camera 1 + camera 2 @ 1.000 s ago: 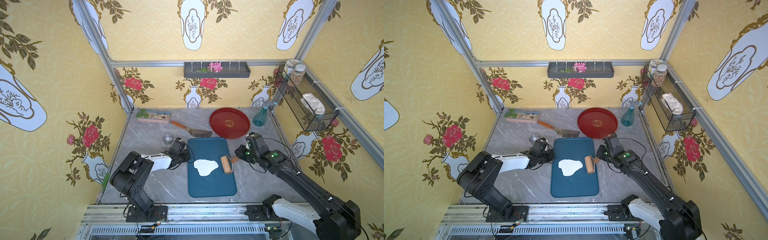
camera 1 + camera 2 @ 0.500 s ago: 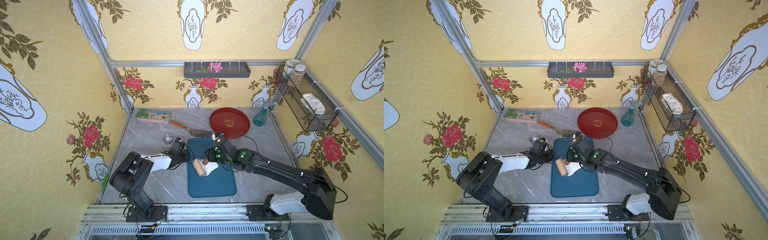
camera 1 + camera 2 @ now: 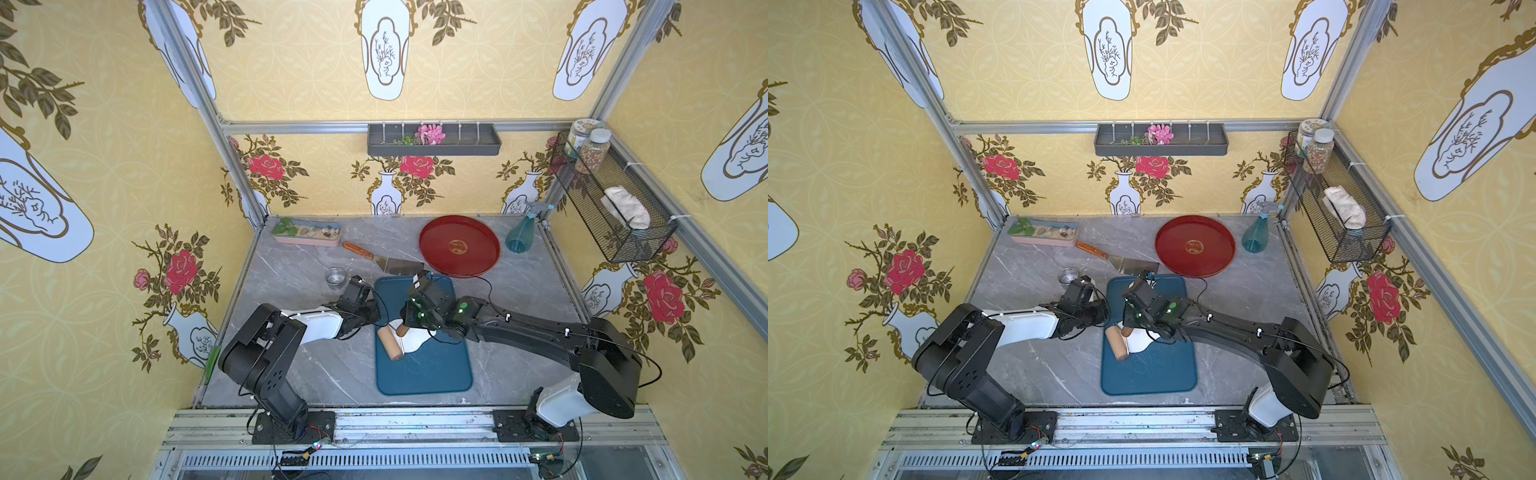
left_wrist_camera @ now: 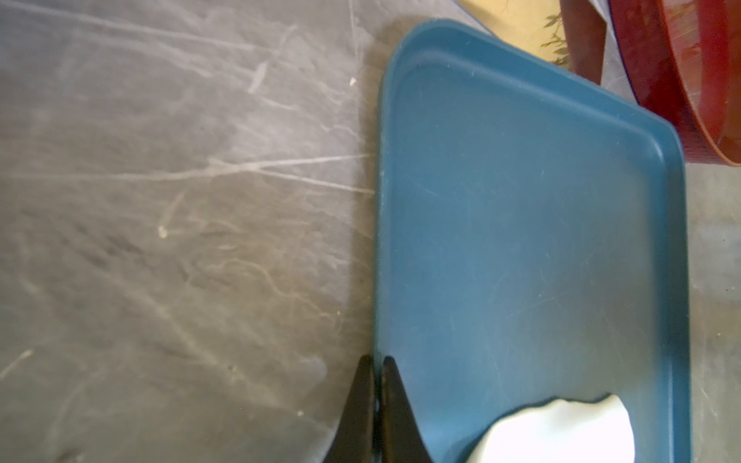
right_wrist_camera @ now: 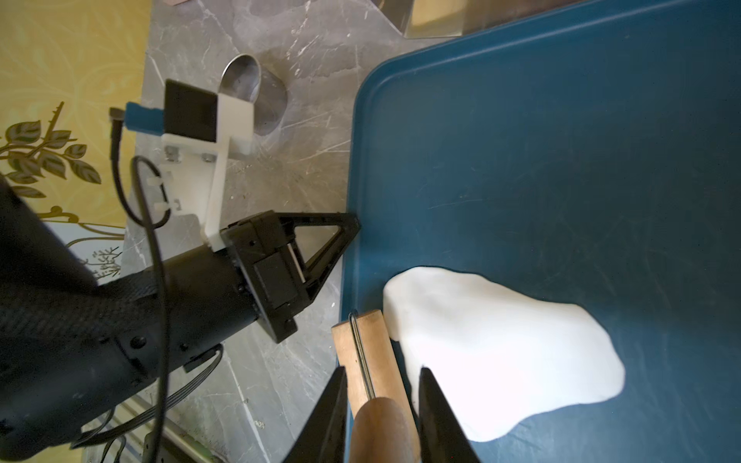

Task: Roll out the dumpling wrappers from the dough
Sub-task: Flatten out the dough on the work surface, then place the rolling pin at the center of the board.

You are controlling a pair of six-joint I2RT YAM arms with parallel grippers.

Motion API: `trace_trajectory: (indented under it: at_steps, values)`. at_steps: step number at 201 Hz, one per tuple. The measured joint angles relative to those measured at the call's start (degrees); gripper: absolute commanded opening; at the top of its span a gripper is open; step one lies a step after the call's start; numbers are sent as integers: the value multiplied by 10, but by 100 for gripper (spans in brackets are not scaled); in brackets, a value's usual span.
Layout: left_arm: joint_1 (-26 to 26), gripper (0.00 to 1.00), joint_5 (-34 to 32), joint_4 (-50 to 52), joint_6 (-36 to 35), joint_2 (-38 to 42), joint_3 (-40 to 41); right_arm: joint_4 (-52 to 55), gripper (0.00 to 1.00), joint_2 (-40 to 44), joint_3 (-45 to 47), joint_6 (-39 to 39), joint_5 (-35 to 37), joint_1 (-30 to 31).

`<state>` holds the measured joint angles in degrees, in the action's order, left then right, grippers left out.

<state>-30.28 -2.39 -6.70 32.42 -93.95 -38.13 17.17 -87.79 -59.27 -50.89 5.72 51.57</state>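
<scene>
Near the teal board's (image 3: 424, 374) left edge, in a top view, the wooden rolling pin (image 3: 391, 343) lies roughly parallel to it, cylinder touching the flat white dough (image 3: 415, 343). Left wrist view: the left gripper (image 4: 377, 364) is pressed together at the board's rim. Right wrist view: the right gripper (image 5: 383, 373) pinches the pin's rounded handle; the smooth, lobed dough stretches lengthwise toward the board's middle.

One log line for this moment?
right claw: holds roller at dough's edge | dough: flat on blue board | left claw: shut at board edge
</scene>
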Motion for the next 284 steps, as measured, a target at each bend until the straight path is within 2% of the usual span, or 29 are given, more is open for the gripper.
trace_trajectory:
  at_steps: [177,236,284]
  values:
    - [0,0,0,0,0,-2,-1,6,0,122,133,32,-85,-230]
    - [0,0,0,1,0,-4,-2,62,0,172,135,75,-52,-273]
    - [0,0,0,1,0,-3,-2,121,0,188,115,101,-25,-278]
